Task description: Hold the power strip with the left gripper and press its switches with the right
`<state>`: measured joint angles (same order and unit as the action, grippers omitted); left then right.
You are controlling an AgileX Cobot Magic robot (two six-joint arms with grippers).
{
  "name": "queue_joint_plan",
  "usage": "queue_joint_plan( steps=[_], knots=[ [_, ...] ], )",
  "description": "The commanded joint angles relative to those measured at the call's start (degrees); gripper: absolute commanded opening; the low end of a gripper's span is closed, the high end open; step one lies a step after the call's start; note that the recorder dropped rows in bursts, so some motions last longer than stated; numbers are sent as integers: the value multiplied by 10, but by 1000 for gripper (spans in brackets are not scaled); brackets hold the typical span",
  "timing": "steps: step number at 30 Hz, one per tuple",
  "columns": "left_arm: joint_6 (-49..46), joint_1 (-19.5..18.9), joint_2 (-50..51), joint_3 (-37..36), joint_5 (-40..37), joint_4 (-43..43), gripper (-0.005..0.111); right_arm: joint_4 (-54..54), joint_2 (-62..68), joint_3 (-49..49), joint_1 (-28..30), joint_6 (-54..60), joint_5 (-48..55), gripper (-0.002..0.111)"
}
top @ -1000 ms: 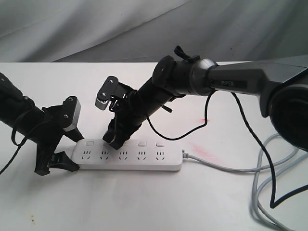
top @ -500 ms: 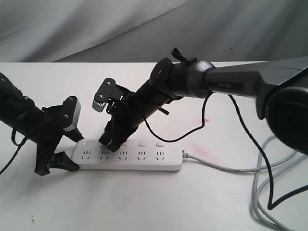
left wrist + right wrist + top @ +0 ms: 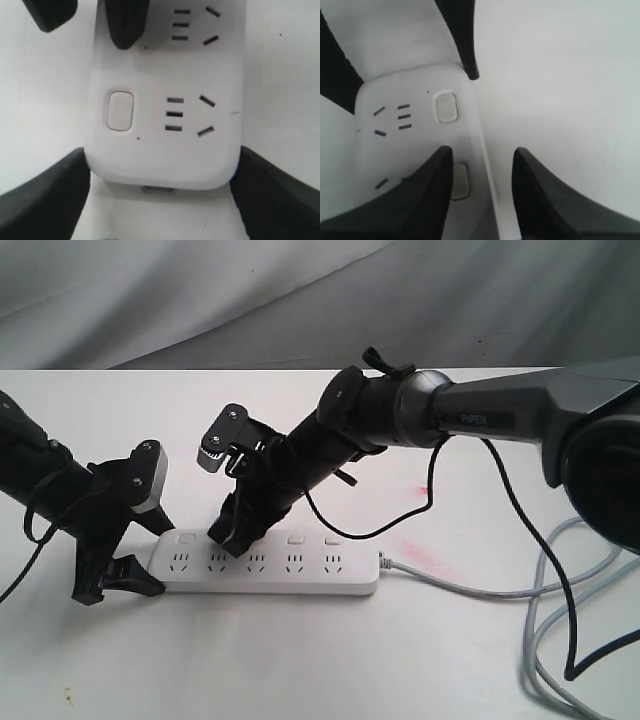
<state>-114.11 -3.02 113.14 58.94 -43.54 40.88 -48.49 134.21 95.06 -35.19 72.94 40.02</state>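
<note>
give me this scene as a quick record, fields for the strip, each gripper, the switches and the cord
power strip: lies flat on the white table, sockets facing up
left gripper: fingers against both long sides of one end of the strip, gripping it
right gripper: jaws open, one finger over the second switch from the held end, the other finger off the strip's edge
pressing: contact with the switch not clear
end switch: uncovered
cord: grey, leaves the end away from the left gripper
</note>
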Motion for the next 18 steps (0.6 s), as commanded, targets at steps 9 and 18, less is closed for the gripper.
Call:
queue_joint_plan(
  steps=[9, 18],
  knots=[
    [-1, 3, 3, 4, -1, 1, 40, 69, 22, -19, 11, 7, 14, 37],
    [-1, 3, 3, 4, -1, 1, 40, 33, -33, -19, 11, 7, 5, 37]
  ],
)
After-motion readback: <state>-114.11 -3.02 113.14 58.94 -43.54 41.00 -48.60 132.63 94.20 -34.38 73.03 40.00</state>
